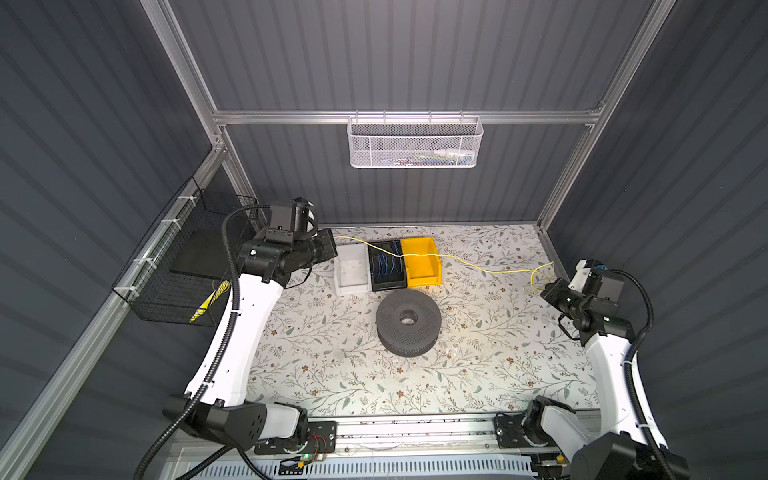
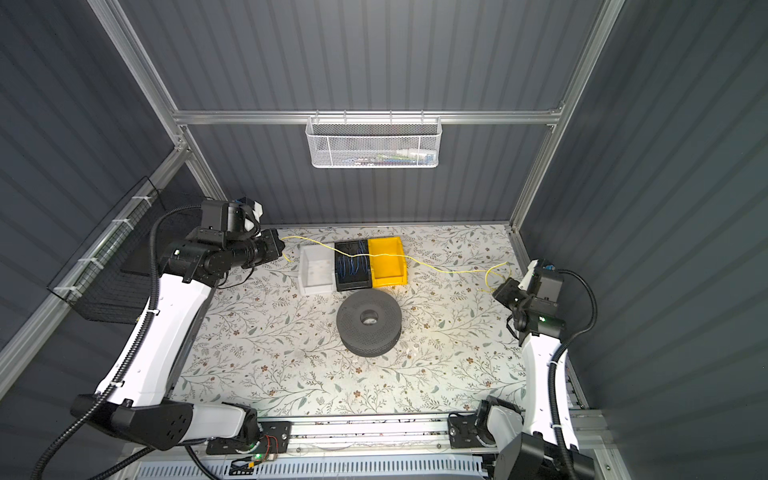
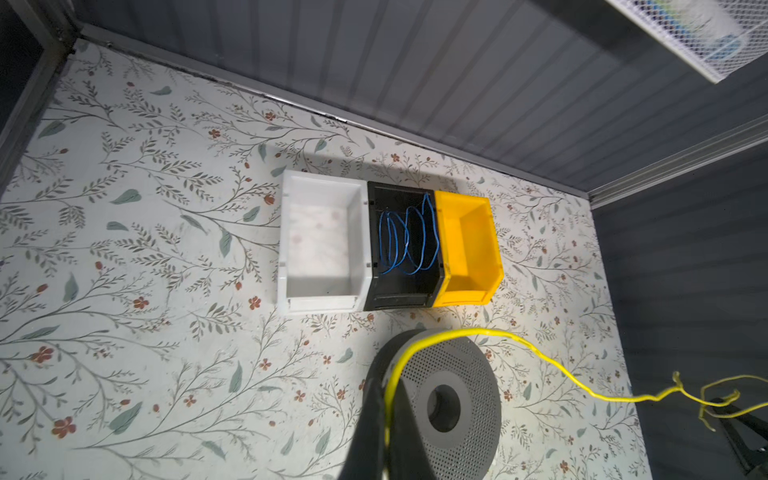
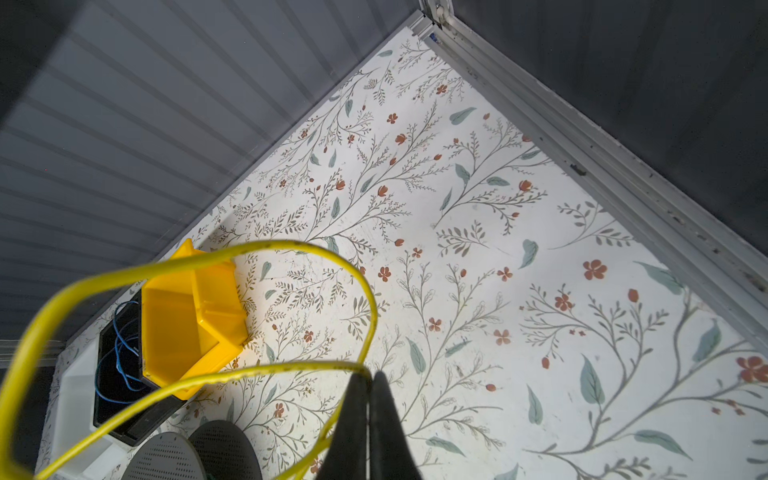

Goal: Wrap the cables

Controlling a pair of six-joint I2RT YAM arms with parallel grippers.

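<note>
Left end effector (image 3: 376, 386): fingers blurred and cut off in the wrist view, pressed together on the thin bright yellow flexible wire (image 4: 282, 246). Right end effector (image 4: 370, 376): pinching the same wire, with a loose loop just beside it. Arms are extended and well apart. Between them the wire crosses a black plastic bin (image 1: 388, 284) and a yellow plastic bin (image 1: 424, 278). A white plastic bin (image 1: 351, 286) stands nearer the left end effector. A grey perforated spool (image 1: 424, 332) lies between them on the floral bench (image 1: 332, 353).

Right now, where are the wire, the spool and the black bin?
wire (image 4: 286, 246): right wrist view, top of its loop.
spool (image 1: 390, 316): in a top view, perforated upper face.
black bin (image 3: 397, 300): left wrist view, front wall.
</note>
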